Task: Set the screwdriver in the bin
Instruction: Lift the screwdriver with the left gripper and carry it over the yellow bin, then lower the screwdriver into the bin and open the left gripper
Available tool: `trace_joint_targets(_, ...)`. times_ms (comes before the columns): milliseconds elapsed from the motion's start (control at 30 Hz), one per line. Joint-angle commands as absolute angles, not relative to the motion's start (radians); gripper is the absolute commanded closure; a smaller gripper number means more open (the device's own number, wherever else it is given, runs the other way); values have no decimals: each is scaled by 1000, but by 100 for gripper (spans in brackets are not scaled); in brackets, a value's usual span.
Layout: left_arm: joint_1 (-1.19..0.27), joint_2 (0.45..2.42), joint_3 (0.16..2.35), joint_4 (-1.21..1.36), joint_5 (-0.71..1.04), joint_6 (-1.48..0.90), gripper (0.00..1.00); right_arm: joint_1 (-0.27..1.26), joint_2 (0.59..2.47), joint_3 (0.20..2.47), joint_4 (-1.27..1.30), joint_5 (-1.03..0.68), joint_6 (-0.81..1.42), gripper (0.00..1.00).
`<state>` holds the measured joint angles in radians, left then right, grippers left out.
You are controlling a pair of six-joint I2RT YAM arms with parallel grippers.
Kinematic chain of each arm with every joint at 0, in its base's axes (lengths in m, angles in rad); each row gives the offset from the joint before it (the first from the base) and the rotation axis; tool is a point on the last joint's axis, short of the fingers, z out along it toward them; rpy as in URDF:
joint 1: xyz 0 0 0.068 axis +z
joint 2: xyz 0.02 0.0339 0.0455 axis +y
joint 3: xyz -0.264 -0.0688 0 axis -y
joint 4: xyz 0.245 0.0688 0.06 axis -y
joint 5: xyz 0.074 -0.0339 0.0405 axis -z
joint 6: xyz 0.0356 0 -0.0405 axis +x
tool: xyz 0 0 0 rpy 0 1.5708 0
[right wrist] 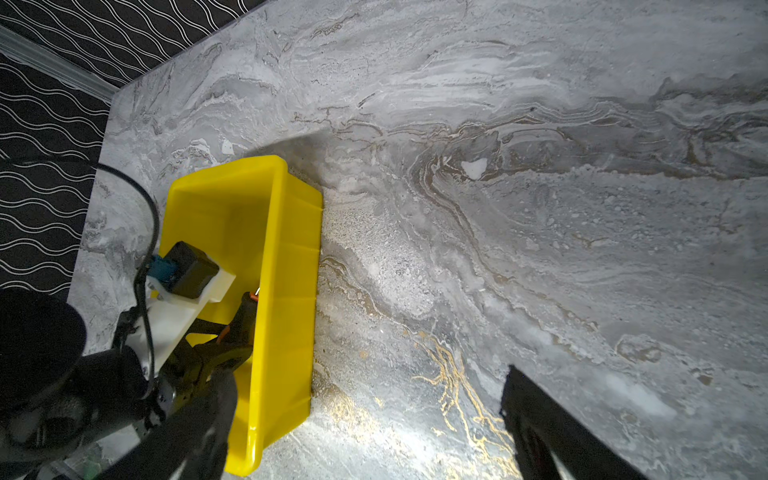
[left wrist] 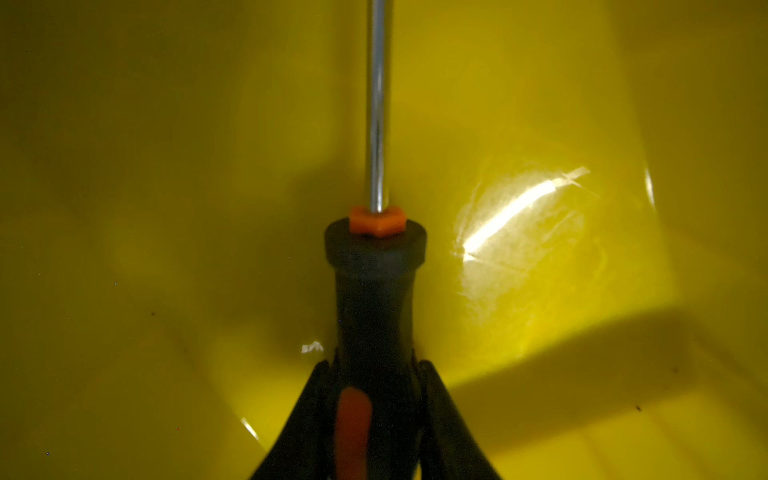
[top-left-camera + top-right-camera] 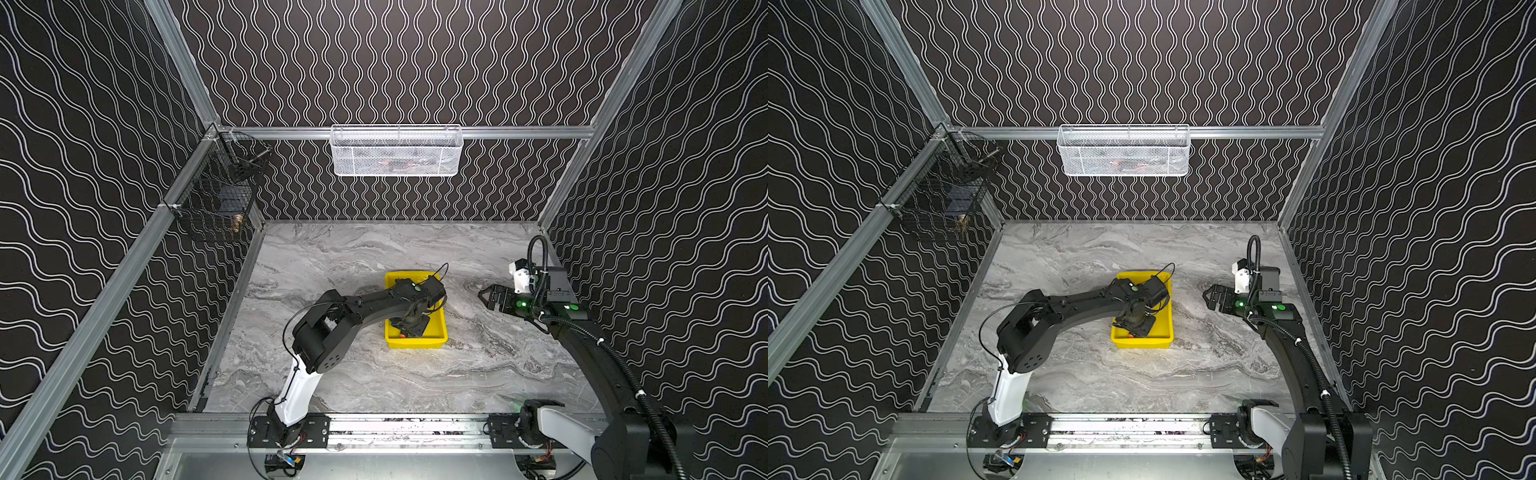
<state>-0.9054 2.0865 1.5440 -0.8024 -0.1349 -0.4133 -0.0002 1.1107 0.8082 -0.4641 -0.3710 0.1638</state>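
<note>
The yellow bin (image 3: 415,343) (image 3: 1142,343) sits mid-table. My left gripper (image 3: 409,328) (image 3: 1136,326) reaches down into it. In the left wrist view that gripper (image 2: 374,363) is shut on the black-and-orange handle of the screwdriver (image 2: 374,291), a finger against each side. The metal shaft points away over the bin's floor (image 2: 166,208). The right wrist view shows the screwdriver (image 1: 245,316) low inside the bin (image 1: 286,291), near one long wall. My right gripper (image 3: 488,297) (image 3: 1210,297) (image 1: 361,374) hovers open over the table to the right of the bin, holding nothing.
A white mesh basket (image 3: 397,151) hangs on the back wall rail. A black wire basket (image 3: 216,195) hangs on the left wall. The grey marble table (image 3: 374,257) is fenced by patterned walls and an aluminium frame.
</note>
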Motion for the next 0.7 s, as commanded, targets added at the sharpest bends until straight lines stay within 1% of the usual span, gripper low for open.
trace_joint_targets(0, -905, 2086, 1542, -798, -151, -427, 67, 2, 1106, 808, -454, -370, 157, 1)
trace_joint_targets(133, -905, 2085, 1543, -797, -155, -428, 61, 1, 1102, 805, -453, -371, 157, 1)
trace_joint_targets(200, -905, 2085, 1547, -796, -152, -431, 56, 1, 1100, 807, -455, -370, 156, 1)
trace_joint_targets(400, -905, 2070, 1559, -795, -151, -433, 53, 2, 1096, 807, -456, -368, 156, 1)
trace_joint_targets(667, -905, 2047, 1647, -838, -168, -413, 51, 1, 1092, 808, -457, -369, 156, 1)
